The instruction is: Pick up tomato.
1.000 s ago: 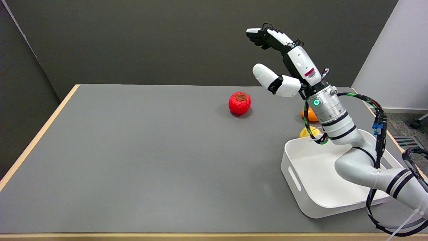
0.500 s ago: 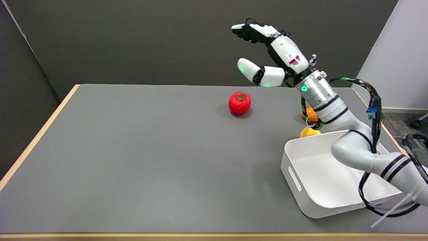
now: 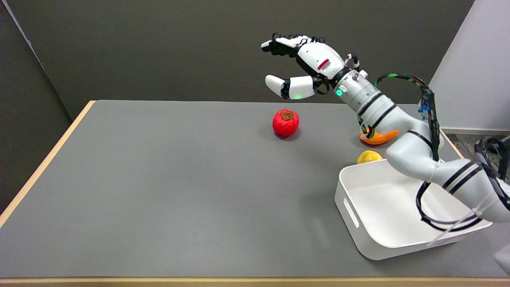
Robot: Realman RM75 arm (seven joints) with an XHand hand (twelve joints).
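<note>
Beside tomato (image 3: 285, 122), white bin (image 3: 360, 227) — hand (image 3: 303, 65) spread above

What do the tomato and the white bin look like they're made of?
The tomato: probably a soft toy, fabric or foam, since its red skin is crinkled and matte with a flat brown patch for a stem. The white bin: likely moulded plastic, smooth, slightly glossy, with rounded corners and a slot handle.

r hand (image 3: 297, 65) raised, fingers apart, empty
</note>
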